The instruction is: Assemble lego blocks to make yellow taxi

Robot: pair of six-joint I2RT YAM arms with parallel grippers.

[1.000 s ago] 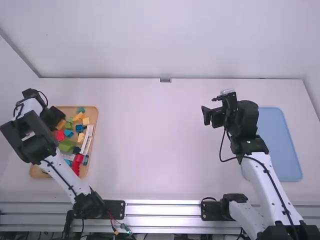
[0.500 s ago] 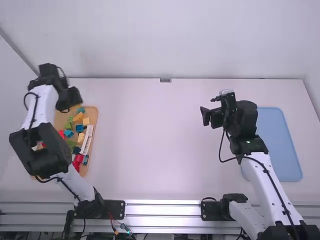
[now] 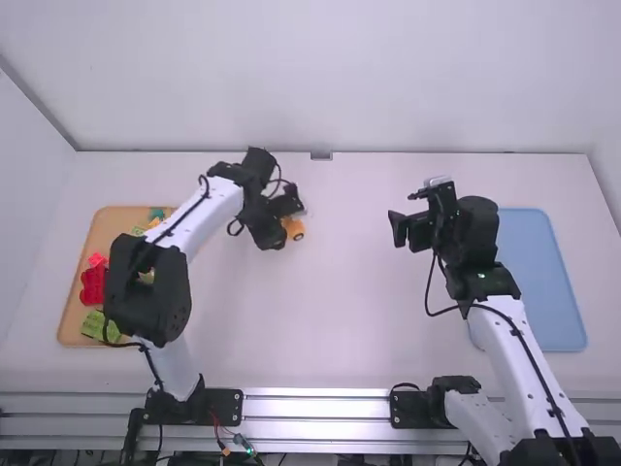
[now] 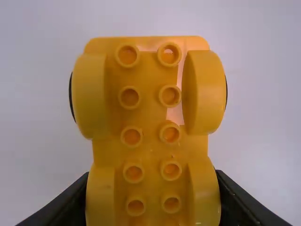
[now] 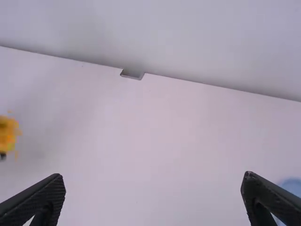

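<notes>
In the high view my left gripper [image 3: 281, 216] is over the table left of the middle, shut on a yellow-orange wheeled base [image 3: 294, 229]. Studs of the wheeled base [image 4: 150, 113] face the camera in the left wrist view, where my left gripper [image 4: 153, 190] clasps it from both sides at the nearer pair of wheels. A blurred yellow part of the base [image 5: 7, 134] shows at the edge of the right wrist view. My right gripper [image 3: 400, 226] is above the table beside the blue tray; its fingers stand wide apart, holding nothing, as the right gripper [image 5: 153, 178] shows up close.
At the far left lies a wooden tray [image 3: 70, 320] with several loose blocks, among them a red block [image 3: 92, 283] and a green block [image 3: 100, 326], partly under the left arm. A blue tray [image 3: 558, 291] lies at the right, partly behind the right arm.
The left arm has swung from over the wooden tray toward the table's middle, and the wheeled base is now visible in its gripper. The right arm has stayed nearly still.
</notes>
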